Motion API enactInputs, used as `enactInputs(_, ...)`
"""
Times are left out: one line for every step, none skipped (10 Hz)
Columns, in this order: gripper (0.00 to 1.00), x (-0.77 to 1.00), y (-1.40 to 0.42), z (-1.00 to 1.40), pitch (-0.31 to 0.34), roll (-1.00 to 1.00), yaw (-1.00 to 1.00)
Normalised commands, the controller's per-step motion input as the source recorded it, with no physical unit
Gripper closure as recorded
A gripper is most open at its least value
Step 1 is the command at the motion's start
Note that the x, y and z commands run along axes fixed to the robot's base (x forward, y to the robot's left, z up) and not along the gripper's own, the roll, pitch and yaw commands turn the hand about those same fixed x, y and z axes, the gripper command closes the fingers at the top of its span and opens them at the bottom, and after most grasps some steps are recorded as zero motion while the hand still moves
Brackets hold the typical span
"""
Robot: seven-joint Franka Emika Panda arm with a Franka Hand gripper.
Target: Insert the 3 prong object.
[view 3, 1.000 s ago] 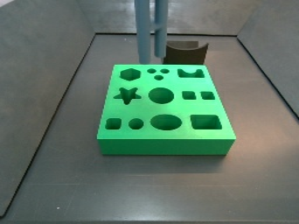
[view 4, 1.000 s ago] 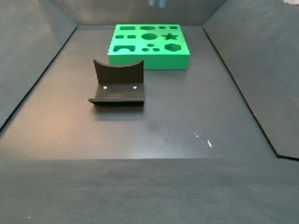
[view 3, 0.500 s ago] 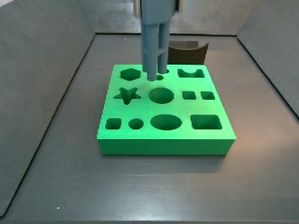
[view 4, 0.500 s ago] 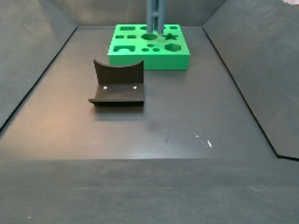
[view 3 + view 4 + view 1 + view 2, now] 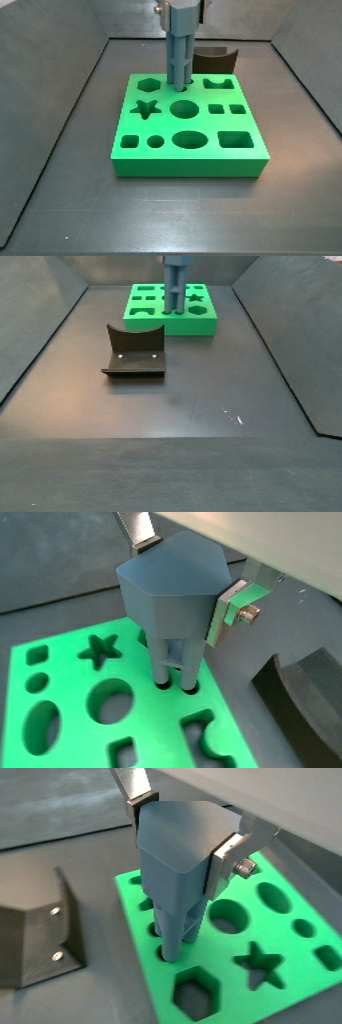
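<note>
My gripper (image 5: 181, 8) is shut on the 3 prong object (image 5: 181, 58), a tall blue-grey piece held upright over the far part of the green block (image 5: 187, 168). In both wrist views the silver fingers (image 5: 235, 606) (image 5: 229, 854) clamp its thick upper body (image 5: 174, 597) (image 5: 181, 868). Its prong tips are just over the small round holes of the green block (image 5: 70, 677) (image 5: 221, 950). In a side view the object (image 5: 174, 288) stands over the block (image 5: 174, 324) under the gripper (image 5: 175, 259).
The dark fixture (image 5: 134, 351) stands on the grey floor apart from the block; it also shows in a side view (image 5: 217, 58) behind the block and in both wrist views (image 5: 305, 697) (image 5: 34, 943). Grey walls enclose the floor.
The gripper has come down with the 3 prong object. Its lower end went from above the block to just over the small round holes.
</note>
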Motion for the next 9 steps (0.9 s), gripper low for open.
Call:
enactInputs(1.0, 0.17, 0.0, -0.32, 0.0, -0.04, 0.45)
enactInputs(1.0, 0.0, 0.0, -0.27, -0.009, -0.12, 0.24)
enactInputs(1.0, 0.06, -0.03, -0.38, 0.0, -0.11, 0.3)
enactInputs(1.0, 0.36, 0.0, -0.51, 0.009, -0.05, 0.24)
enactInputs(1.0, 0.28, 0.05, -0.5, 0.013, 0.0, 0.0)
enactInputs(1.0, 0.21, 0.01, -0.59, 0.0, 0.0, 0.01)
enactInputs(1.0, 0.15, 0.0, -0.57, 0.0, -0.03, 0.0)
enactInputs(1.0, 0.05, 0.0, -0.41, 0.0, 0.0, -0.14)
enactInputs(1.0, 0.0, 0.03, -0.22, -0.05, -0.13, 0.0)
